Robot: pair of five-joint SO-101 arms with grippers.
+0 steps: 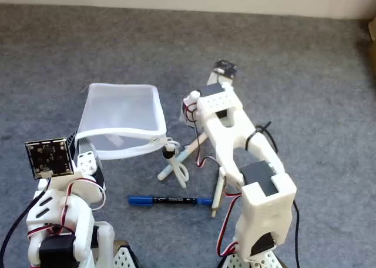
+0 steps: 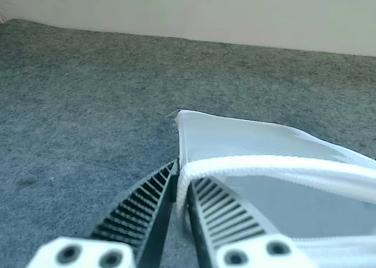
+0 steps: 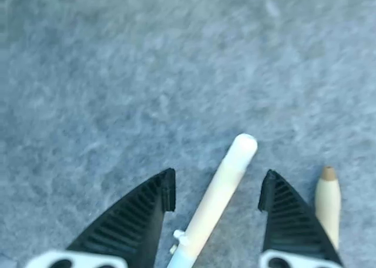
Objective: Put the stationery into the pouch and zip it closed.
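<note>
Grey, fuzzy surface, seen from up high. At about 10 o'clock from its middle, a white see-through pouch, its mouth held up off the surface. Mouth open along its 6 o'clock side, zip not shut.

Left end effector at the pouch's 7 o'clock corner, pressed together on the white zip rim and pinching it. From the left wrist, the same pinch up close: black ribbed fingers on either side of the rim, with the pouch spreading out behind them.

Stationery all outside the pouch, on the surface. White pen at 4 o'clock from the pouch, tilted, one end near the end of the zip. Blue and black marker at 5 o'clock from the pouch, lying sideways, apart from the pen. Tan pencil just beside the marker's 3 o'clock end, partly under the right arm.

Right end effector low over the white pen — partly open, one finger on each side of the pen, not squeezing it. Pencil just outside the other finger. Cannot tell if the fingers touch the surface.
</note>
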